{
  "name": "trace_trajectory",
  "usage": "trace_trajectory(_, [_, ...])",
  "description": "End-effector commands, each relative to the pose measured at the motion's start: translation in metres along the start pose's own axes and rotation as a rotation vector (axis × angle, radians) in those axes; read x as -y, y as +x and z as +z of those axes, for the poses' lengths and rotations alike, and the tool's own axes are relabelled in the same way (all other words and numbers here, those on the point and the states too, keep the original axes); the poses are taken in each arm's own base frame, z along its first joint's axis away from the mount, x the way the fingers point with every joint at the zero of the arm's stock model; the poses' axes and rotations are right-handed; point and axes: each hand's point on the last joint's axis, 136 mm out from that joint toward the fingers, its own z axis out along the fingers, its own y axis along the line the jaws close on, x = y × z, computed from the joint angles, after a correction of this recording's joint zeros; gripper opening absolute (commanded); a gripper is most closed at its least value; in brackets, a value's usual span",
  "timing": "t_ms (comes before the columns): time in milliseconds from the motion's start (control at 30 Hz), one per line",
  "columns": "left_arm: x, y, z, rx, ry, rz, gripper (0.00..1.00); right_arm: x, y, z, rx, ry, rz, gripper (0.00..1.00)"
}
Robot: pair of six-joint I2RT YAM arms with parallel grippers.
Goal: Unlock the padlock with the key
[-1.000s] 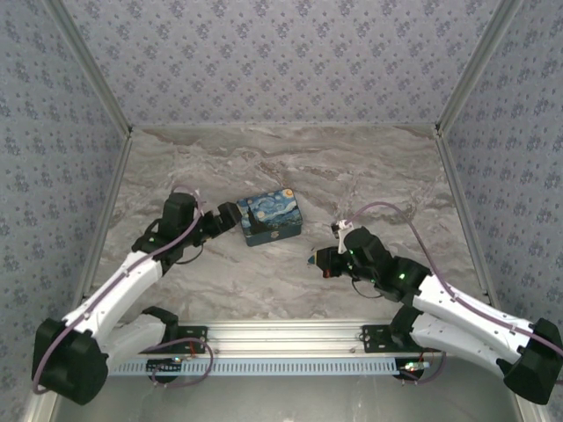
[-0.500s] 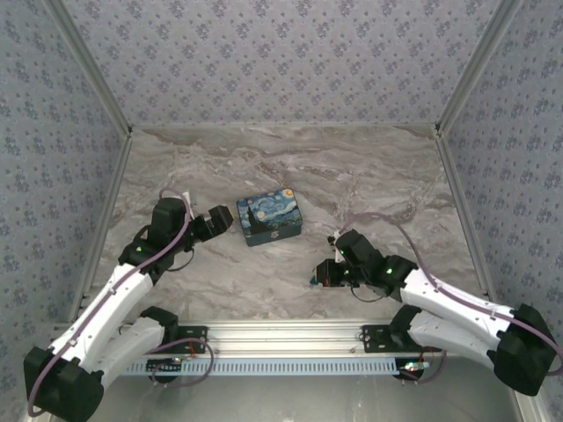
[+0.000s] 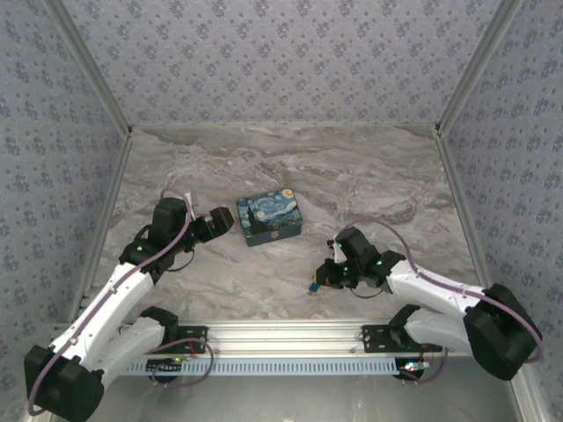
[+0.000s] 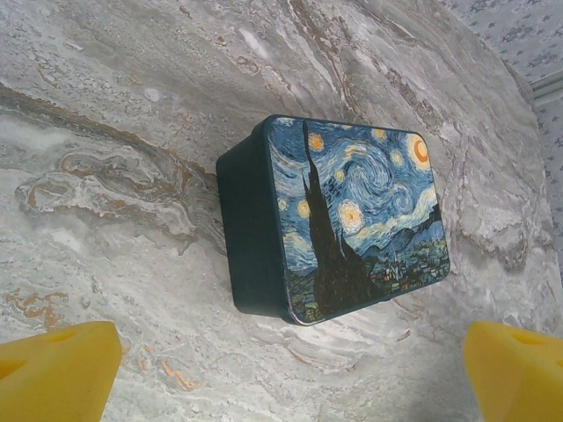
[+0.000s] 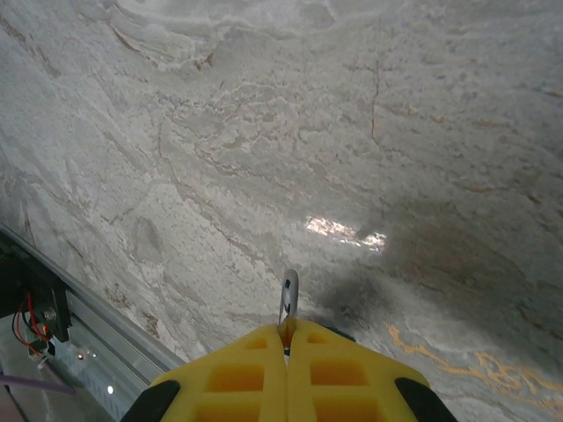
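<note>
Right wrist: right pincer [image 5: 286, 338] clamped on slim silvery metal piece [image 5: 288, 301], over marble counter [image 5: 396, 132]. Left wrist: left pincer [image 4: 286, 374] spread wide, facing blue painted box [image 4: 352, 220].

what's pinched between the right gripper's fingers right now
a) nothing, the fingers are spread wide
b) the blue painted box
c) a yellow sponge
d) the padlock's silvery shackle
d: in the right wrist view the right gripper has its yellow fingers pressed together, with the padlock's silvery shackle sticking out from between the tips. The blue painted box sits apart on the table, away from this gripper.
</note>
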Motion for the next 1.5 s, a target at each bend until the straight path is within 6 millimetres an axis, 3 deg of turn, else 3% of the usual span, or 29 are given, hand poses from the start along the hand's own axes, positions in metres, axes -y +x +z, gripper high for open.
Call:
trace_trajectory(0, [0.004, -0.006, -0.006, 0.012, 0.007, -0.003, 0.99, -0.008, -0.004, 0.006, -0.031, -0.048, -0.035, 0.07])
trace_trajectory(433, [-0.002, -0.006, -0.002, 0.013, -0.014, -0.027, 0.99, -0.002, -0.02, 0.026, -0.067, -0.052, -0.03, 0.09])
trace_trajectory(600, [-0.002, -0.006, 0.0, 0.008, -0.02, -0.025, 0.99, 0.0, -0.023, 0.024, -0.054, -0.052, -0.027, 0.1])
trace_trajectory(867, [0.0, -0.008, -0.002, 0.01, -0.018, -0.018, 0.99, 0.001, -0.028, 0.015, -0.033, -0.043, -0.028, 0.21])
trace_trajectory(1167, [0.0, -0.017, -0.009, 0.047, -0.032, -0.004, 1.0, -0.006, -0.044, -0.019, 0.074, -0.025, -0.05, 0.3])
trace_trajectory(1367, [-0.004, -0.027, -0.018, 0.112, -0.056, 0.012, 0.99, -0.005, -0.062, -0.059, 0.234, 0.02, -0.106, 0.37])
trace_trajectory(1467, [-0.004, -0.032, -0.024, 0.146, -0.063, 0.034, 1.0, 0.0, -0.071, -0.083, 0.338, 0.049, -0.12, 0.45])
